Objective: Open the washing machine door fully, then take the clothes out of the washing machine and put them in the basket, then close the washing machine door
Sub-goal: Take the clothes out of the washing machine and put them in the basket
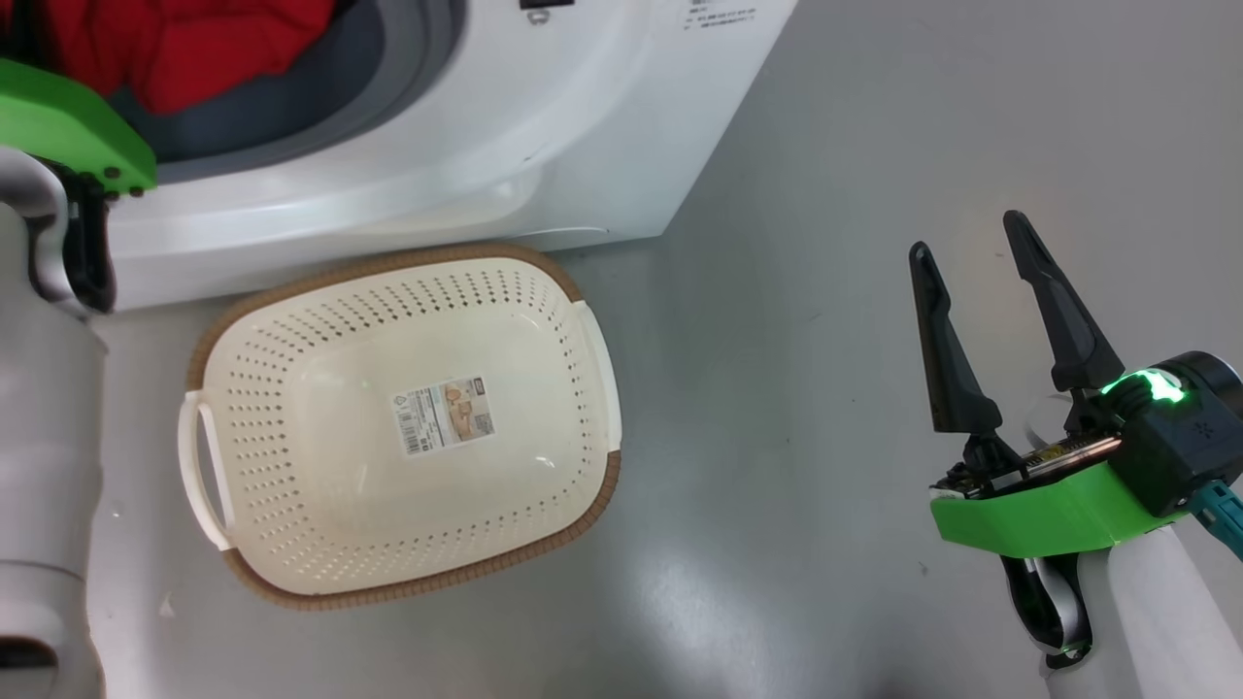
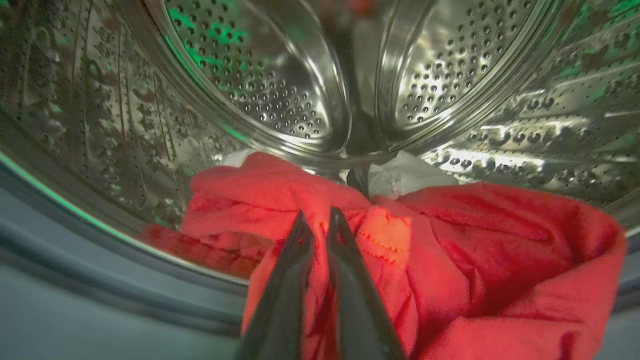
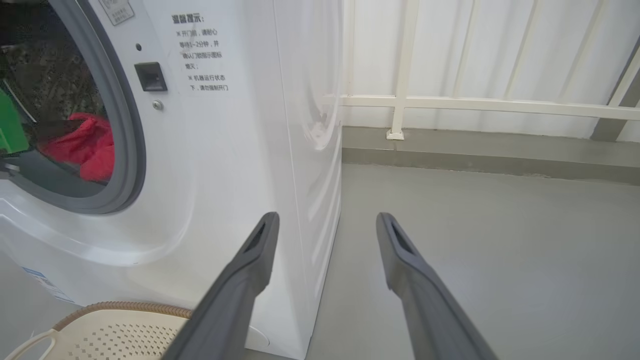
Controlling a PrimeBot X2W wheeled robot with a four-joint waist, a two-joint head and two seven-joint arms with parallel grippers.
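Two fingers of left gripper (image 2: pixel 318 214) clamp a fold of red clothes (image 2: pixel 475 240) right at its tips in the drum (image 2: pixel 250 75), right gripper (image 1: pixel 969 236) spread idle; pull back slow, lift clear of the drum's edge, then drop into basket (image 1: pixel 408 260) below that gripper.

The white front-loading washing machine (image 1: pixel 437 146) stood with its grey-ringed opening uncovered. Red clothes (image 2: pixel 450 250) lay bunched low in its perforated steel drum (image 2: pixel 250 75), with a white cloth (image 2: pixel 405 175) just behind them. The cream perforated basket (image 1: pixel 291 320), brown-rimmed, sat upright just before the machine, a paper label on its base.
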